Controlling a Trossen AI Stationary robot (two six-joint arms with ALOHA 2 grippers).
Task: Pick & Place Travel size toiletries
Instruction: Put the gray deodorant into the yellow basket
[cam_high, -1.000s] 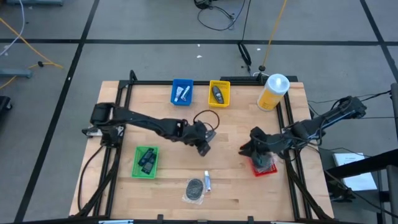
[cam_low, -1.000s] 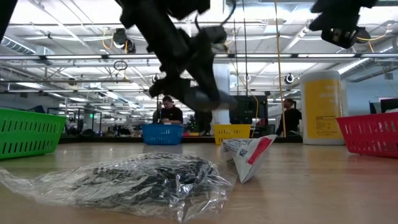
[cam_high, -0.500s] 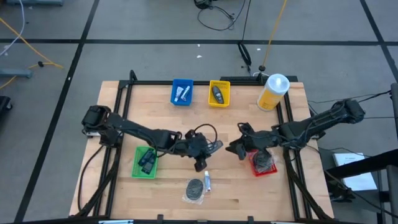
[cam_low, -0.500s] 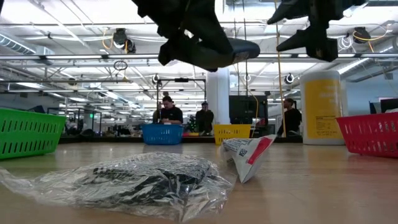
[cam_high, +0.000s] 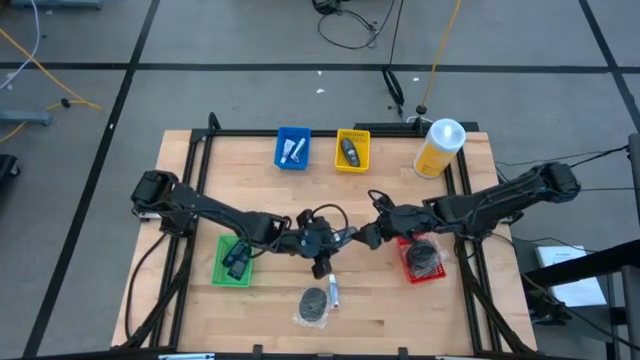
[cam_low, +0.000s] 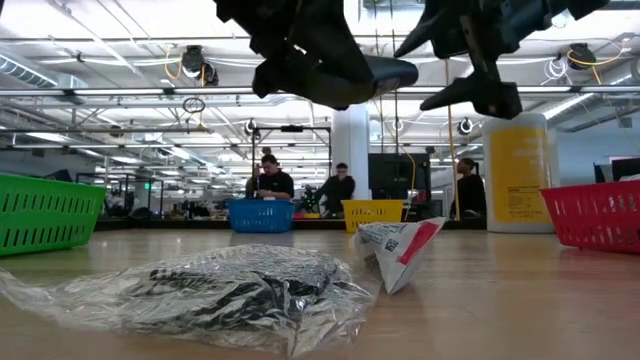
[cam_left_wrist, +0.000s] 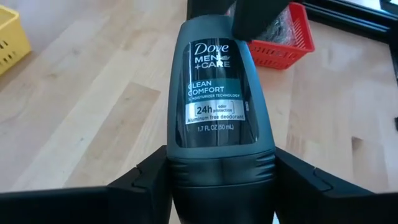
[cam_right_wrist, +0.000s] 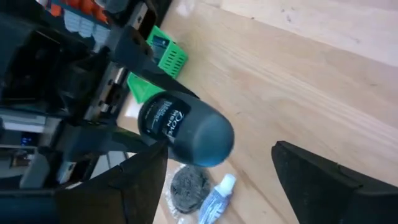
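A dark grey roll-on deodorant (cam_left_wrist: 214, 93) hangs above the table's middle, with my left gripper (cam_left_wrist: 221, 180) shut on it. Its rounded end (cam_right_wrist: 202, 140) points at my right gripper (cam_high: 370, 235), which stands open just in front of it, a finger to each side, touching nothing. A small white tube (cam_high: 333, 293) lies flat on the table near the front edge, seen close up in the low view (cam_low: 398, 250). Another white tube (cam_high: 294, 151) lies in the blue bin (cam_high: 281, 158). My left gripper pinches the deodorant between its two fingers at the dark end below the label (cam_left_wrist: 217, 168). The fingers (cam_left_wrist: 143, 183) come slanting down from the table's left side and lie across it. The deodorant sticks out ahead of them, lifted clear of the table.
A clear bag with something dark in it (cam_high: 314, 305) lies beside the loose tube. A green bin (cam_high: 222, 272) sits at the left, a red bin (cam_high: 408, 270) at the right, a yellow bin (cam_high: 364, 150) and a yellow bottle (cam_high: 440, 147) at the back.
My right gripper has left the red bin, gone toward the table's left to the deodorant, rolled and opened wide. My left gripper has carried the deodorant toward the near edge and a little up, rolling it as it went, then held still.
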